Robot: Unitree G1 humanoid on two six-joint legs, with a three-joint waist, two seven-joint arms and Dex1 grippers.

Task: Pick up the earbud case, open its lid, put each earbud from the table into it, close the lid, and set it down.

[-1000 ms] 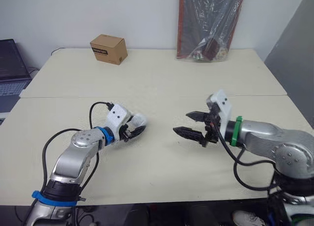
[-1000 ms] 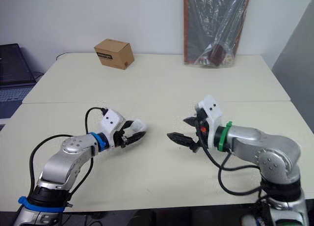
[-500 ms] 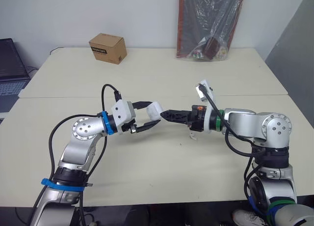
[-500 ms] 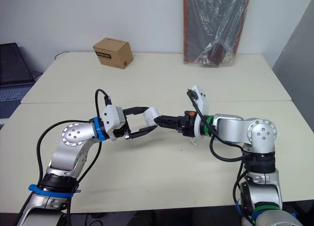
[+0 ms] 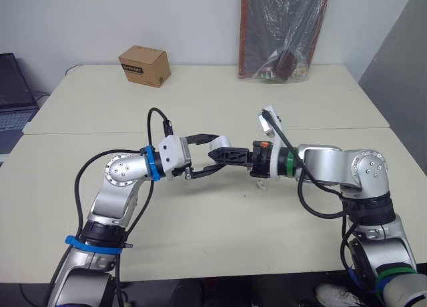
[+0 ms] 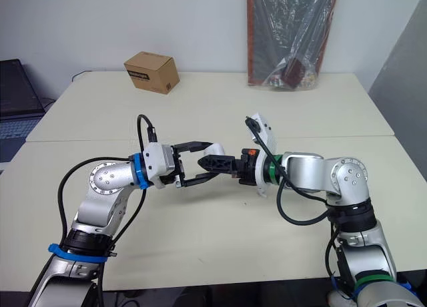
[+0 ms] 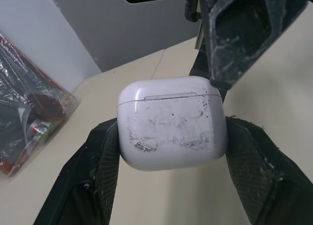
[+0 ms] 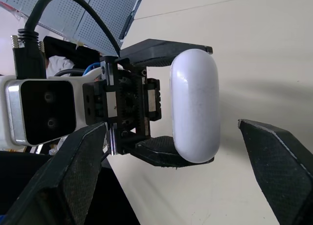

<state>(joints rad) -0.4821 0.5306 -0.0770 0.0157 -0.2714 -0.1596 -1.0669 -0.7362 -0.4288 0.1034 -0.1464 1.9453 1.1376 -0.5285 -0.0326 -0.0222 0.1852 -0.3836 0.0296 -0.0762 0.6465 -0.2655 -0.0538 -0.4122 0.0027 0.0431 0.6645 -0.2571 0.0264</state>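
The white earbud case (image 7: pixel 171 122) hangs above the middle of the table, lid closed, its seam showing near the top. My left gripper (image 5: pixel 215 153) is shut on it, one finger on each side. My right gripper (image 8: pixel 172 124) is open, its two fingers spread on either side of the case (image 8: pixel 194 105). Neither right fingertip (image 7: pixel 239 34) touches the case. A small white earbud (image 5: pixel 261 184) lies on the table under my right wrist.
A cardboard box (image 5: pixel 143 56) sits at the back left of the table (image 5: pixel 200 240). A plastic bag (image 5: pixel 283 33) of dark items leans on the wall at the back. A laptop (image 5: pixel 13 93) is beyond the table's left edge.
My left gripper has lifted the case off the table and carried it right. My right arm has turned and reached left until its fingers are on either side of the case.
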